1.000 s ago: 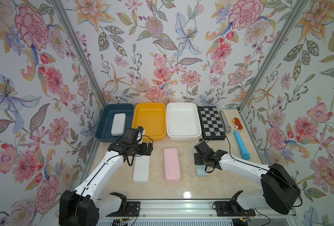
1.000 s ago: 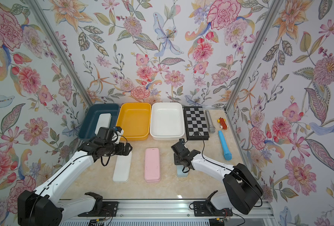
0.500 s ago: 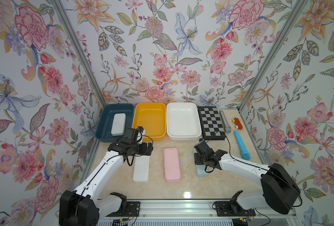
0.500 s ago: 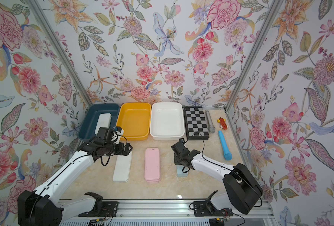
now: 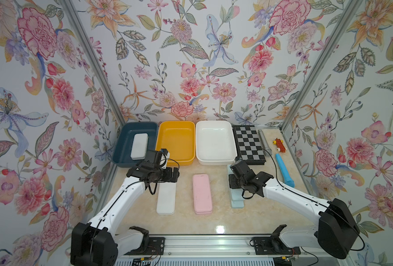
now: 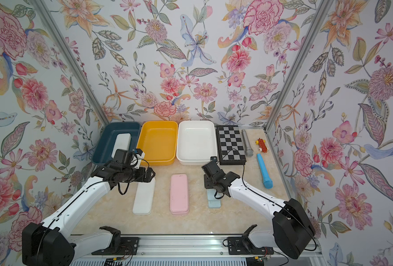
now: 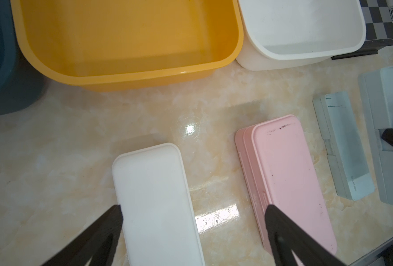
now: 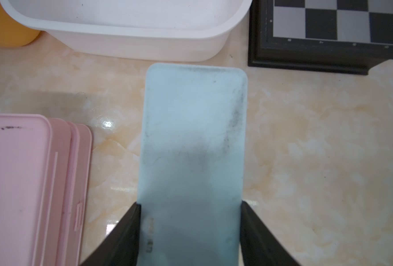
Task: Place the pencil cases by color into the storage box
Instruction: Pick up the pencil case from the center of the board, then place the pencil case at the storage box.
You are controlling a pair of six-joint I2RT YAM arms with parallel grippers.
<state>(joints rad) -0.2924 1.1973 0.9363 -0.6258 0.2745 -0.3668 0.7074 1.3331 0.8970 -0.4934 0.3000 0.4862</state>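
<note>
Top views are both showing the left arm staying where it was a moment ago and the right arm rising. The right end effector (image 8: pixel 190 203) is pinching the light blue pencil case (image 8: pixel 194 129), at 3 o'clock from the pink pencil cases (image 5: pixel 202 194) on the desk (image 5: pixel 214 221). The left end effector (image 7: pixel 194 207) is spreading wide over one white pencil case (image 7: pixel 151 195), at 9 o'clock from the pink ones. Three boxes are sitting at 12 o'clock: the dark blue box (image 5: pixel 121 147), yellow box (image 5: pixel 176 161) and white box (image 5: pixel 214 161). A second white pencil case (image 5: pixel 139 142) is lying in the dark blue box. The chessboard (image 5: pixel 248 145) is sitting at 3 o'clock from the white box.

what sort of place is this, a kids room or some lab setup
Most likely a staged robot test booth, not a home: two arms bolted to a metal rail, floral wall panels joined by aluminium posts, three coloured bins lined up.
</note>
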